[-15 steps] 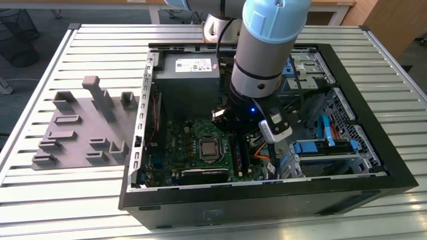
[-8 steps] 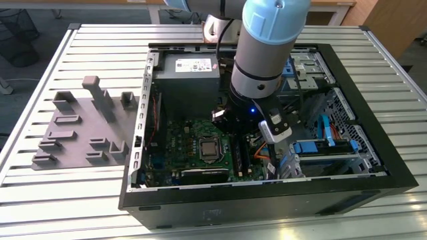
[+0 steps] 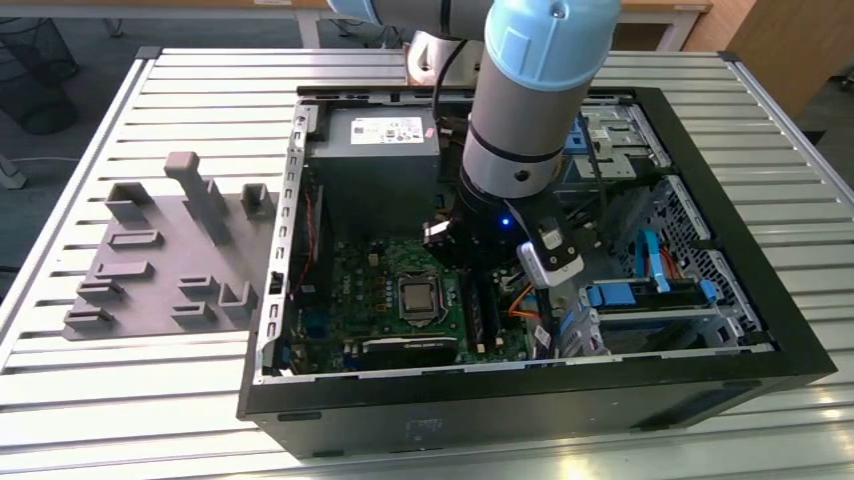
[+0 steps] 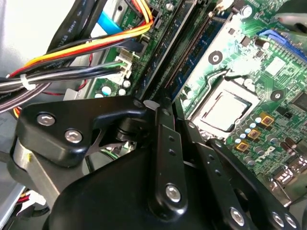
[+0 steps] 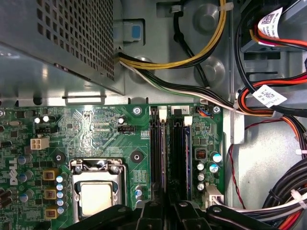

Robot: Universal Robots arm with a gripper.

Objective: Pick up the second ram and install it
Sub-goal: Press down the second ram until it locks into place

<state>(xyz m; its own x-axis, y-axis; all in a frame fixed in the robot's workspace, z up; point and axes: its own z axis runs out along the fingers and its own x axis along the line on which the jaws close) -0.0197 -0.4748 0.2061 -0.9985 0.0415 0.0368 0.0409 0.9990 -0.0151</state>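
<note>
In the exterior view the gripper (image 3: 483, 262) is down inside the computer case (image 3: 747, 330), just beside the CPU socket (image 3: 418, 297). In the second wrist view the second ram (image 4: 184, 64) stands on edge in the slots beside that socket; whether the gripper has hold of it I cannot tell. In the first wrist view the slots (image 5: 169, 153) run straight from the gripper, so a good seating would need even, square pressure along the stick.

Looks like a robotics lab or test workshop. An open PC case (image 3: 534, 390) lies on a slatted metal table (image 3: 160, 390) under an industrial arm (image 3: 527, 90), with a grey fixture plate (image 3: 160, 270) full of holders at the exterior view's left. Wooden furniture (image 3: 787, 40) and bare floor (image 3: 67, 150) sit at the far side.
</note>
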